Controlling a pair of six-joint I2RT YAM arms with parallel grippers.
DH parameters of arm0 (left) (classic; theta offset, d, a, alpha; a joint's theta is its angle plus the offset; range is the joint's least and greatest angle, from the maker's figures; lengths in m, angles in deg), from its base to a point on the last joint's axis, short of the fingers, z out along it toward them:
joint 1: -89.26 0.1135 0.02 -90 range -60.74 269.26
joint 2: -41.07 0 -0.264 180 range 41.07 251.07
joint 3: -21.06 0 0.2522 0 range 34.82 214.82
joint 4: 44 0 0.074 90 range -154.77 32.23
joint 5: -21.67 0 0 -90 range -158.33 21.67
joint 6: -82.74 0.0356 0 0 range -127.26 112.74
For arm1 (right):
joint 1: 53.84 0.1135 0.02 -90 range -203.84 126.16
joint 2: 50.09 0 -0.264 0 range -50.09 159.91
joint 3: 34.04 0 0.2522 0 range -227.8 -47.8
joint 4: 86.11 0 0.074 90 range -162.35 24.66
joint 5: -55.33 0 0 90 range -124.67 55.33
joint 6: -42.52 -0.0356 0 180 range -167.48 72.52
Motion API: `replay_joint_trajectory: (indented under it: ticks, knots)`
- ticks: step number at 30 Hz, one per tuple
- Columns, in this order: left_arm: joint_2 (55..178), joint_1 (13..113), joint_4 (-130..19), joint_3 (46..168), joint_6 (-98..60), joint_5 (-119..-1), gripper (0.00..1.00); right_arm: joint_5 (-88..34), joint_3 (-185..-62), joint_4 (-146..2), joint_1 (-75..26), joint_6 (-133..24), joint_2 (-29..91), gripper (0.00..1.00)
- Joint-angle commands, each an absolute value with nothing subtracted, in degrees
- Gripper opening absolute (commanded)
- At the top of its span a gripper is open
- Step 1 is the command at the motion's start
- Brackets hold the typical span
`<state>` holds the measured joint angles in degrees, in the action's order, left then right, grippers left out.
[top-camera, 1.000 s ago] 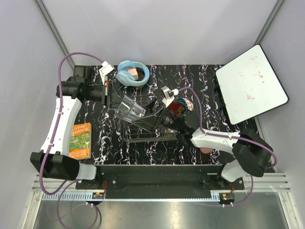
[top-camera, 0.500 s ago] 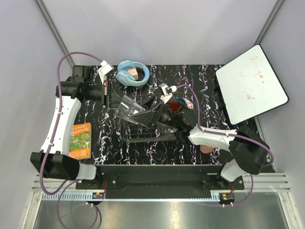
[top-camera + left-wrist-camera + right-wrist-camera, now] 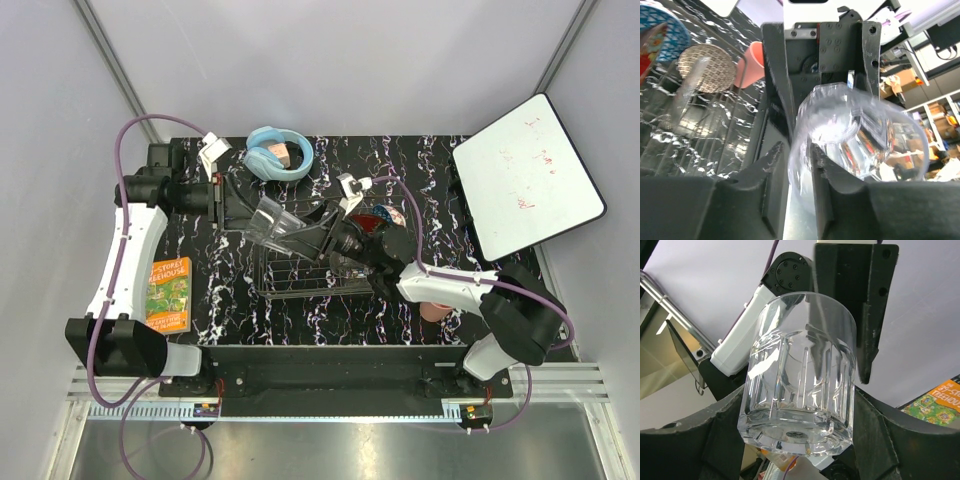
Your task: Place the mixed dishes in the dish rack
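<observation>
Clear faceted glass tumbler (image 3: 274,226) is in the air over the far-left corner of the thin silver wire dish rack (image 3: 300,288), lying nearly sideways. Long axis left-right, mouth left, base right. Right end effector (image 3: 800,407) clamped on its sides near the base. Left end effector (image 3: 796,150) straddles the rim wall; gripping or loose, cannot tell.

Robotics lab cell: plain white panel walls (image 3: 350,60), aluminium frame rails (image 3: 575,375), black marbled table (image 3: 230,290), cluttered storage shelves (image 3: 940,115) behind.
</observation>
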<state>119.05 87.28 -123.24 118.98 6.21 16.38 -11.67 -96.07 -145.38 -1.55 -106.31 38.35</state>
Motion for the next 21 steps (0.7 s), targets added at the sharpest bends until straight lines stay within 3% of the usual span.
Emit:
replay_joint_trajectory:
  ticks: [1, 5, 6, 10, 12, 17, 21]
  knots:
    - [117.2, 89.3, -123.2, 118.2, 8.4, 22.3, 0.44, -15.1, -95.8, -148.9, -3.4, -105.9, 35.1, 0.23]
    - [116.3, 91.4, -123.2, 118.3, 8.6, 22.2, 0.66, -15.7, -95.3, -146.4, -3.8, -105.6, 34.1, 0.04]
    - [116.0, 91.9, -123.1, 118.6, 8.5, 22.0, 0.73, -15.6, -95.1, -145.0, -3.8, -105.3, 33.8, 0.03]
    - [115.2, 96.9, -122.9, 119.5, 8.3, 22.1, 0.76, -15.0, -96.0, -135.1, -4.2, -102.2, 31.0, 0.00]
    - [114.6, 99.4, -123.0, 119.9, 8.4, 20.9, 0.77, -14.4, -98.8, -122.8, -4.4, -100.0, 29.6, 0.00]
    - [112.7, 100.7, -123.6, 117.6, 11.9, 4.7, 0.77, -16.7, -114.6, -77.4, -4.5, -88.9, 30.8, 0.00]
    - [111.4, 101.1, -122.5, 112.4, 15.5, -11.2, 0.76, -22.9, -127.3, -58.1, -4.4, -79.9, 35.2, 0.00]
